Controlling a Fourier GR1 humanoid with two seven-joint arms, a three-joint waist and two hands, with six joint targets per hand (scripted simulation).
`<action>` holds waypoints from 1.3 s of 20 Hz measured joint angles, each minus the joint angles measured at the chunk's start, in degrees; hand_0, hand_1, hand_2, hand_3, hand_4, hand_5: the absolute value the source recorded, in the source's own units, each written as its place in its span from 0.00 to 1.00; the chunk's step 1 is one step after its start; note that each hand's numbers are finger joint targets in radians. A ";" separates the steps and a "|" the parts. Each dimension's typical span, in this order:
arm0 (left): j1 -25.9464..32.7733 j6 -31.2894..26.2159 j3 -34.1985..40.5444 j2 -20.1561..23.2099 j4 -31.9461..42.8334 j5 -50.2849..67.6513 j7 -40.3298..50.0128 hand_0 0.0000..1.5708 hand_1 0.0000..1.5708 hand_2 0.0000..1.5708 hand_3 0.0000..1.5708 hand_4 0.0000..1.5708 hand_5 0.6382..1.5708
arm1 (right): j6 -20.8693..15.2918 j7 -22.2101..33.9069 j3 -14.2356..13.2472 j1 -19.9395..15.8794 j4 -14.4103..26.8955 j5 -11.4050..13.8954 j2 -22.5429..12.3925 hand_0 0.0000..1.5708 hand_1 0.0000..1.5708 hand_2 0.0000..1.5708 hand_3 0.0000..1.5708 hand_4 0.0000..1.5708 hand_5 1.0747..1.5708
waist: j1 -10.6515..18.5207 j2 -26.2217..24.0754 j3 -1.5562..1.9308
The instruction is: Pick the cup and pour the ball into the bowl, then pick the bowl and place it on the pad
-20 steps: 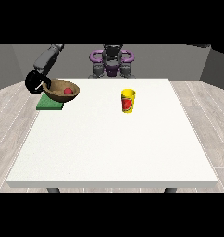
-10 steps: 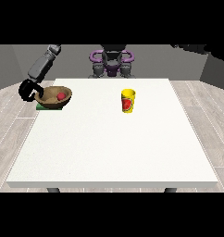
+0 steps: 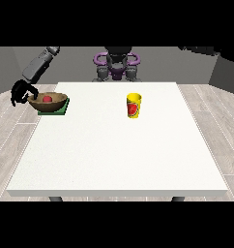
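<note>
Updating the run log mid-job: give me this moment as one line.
bowl on green pad | red ball in bowl | hand at view's left at bowl rim | yellow cup upright, mid-table

One arm extends from the torso toward 8 o'clock, ending in the hand at the view's left [image 3: 20, 93], fingers curled downward, holding the bowl's rim.

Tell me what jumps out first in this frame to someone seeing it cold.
The yellow cup with a red design stands upright, alone near the white table's middle. At the table's left edge a brown bowl holding a red ball sits on a green pad. The black hand at the view's left is at the bowl's rim.
</note>
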 measured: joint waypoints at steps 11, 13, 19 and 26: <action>1.01 -0.04 -1.65 0.91 2.46 1.20 3.21 0.00 0.00 0.00 0.00 0.42 0.98 | -2.43 1.84 4.78 0.38 2.25 4.00 5.44 1.00 1.00 1.00 0.90 0.63 0.98 | -0.44 -6.72 -0.08; 1.59 -0.34 -1.96 0.93 4.54 0.30 2.47 0.00 0.00 0.00 0.00 0.42 0.97 | -1.34 4.45 5.09 0.46 2.22 3.89 4.88 1.00 1.00 1.00 0.85 0.53 0.94 | -1.11 -8.57 -0.10; 1.08 -1.35 -1.52 2.92 6.37 0.93 2.45 0.00 0.00 0.00 0.00 0.42 0.97 | -2.12 9.55 2.64 -1.14 4.33 1.59 2.44 0.00 0.00 0.00 0.00 0.00 0.86 | -0.87 -8.36 -0.09; 1.32 1.04 -5.19 -1.58 -0.02 4.42 8.52 0.00 0.00 0.00 0.00 0.63 1.00 | -2.58 13.78 2.52 -1.76 6.41 2.00 -1.04 0.00 0.00 0.00 0.00 0.28 0.36 | -0.02 -15.05 0.02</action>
